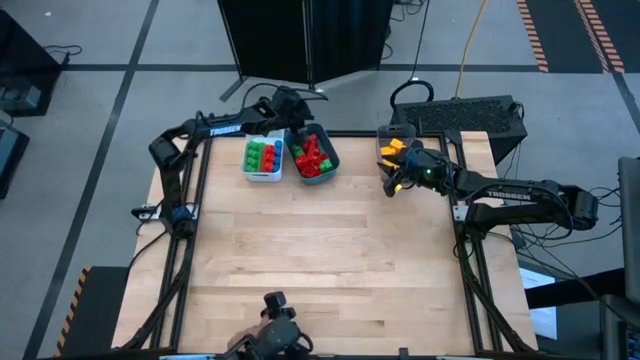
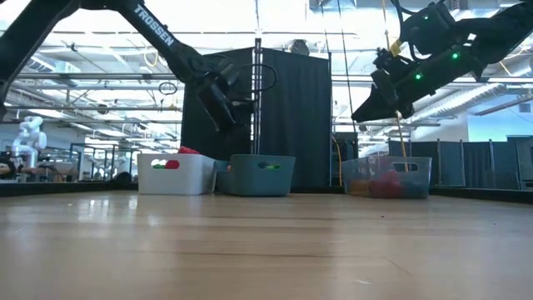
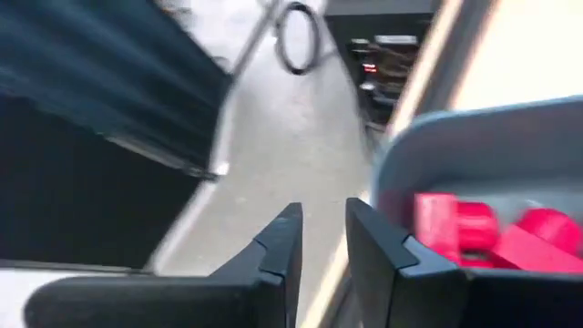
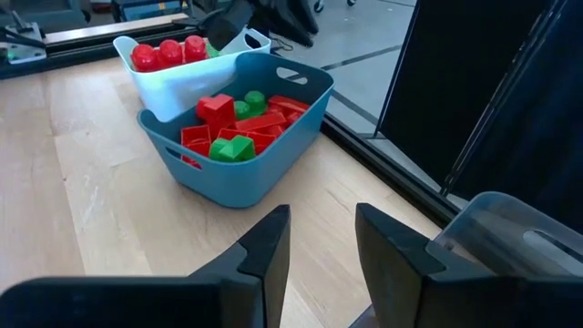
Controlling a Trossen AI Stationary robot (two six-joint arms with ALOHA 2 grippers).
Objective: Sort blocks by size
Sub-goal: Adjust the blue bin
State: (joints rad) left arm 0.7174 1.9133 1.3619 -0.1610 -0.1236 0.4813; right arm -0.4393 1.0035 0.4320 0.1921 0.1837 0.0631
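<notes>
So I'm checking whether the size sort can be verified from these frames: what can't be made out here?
- Clear bin, high view: the right gripper and arm cover part of it; its blocks are too small to size.
- Same bin, low view: cloudy wall blurs the contents.
- Teal bin, left wrist view: blurred and cut off by the edge.
- White bin, right wrist view: the teal bin hides its lower part.

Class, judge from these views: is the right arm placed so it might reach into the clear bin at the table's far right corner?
Probably yes. The right gripper hangs beside the clear bin, fingers apart and empty, with nothing between them. The left gripper is away over the teal bin.
</notes>
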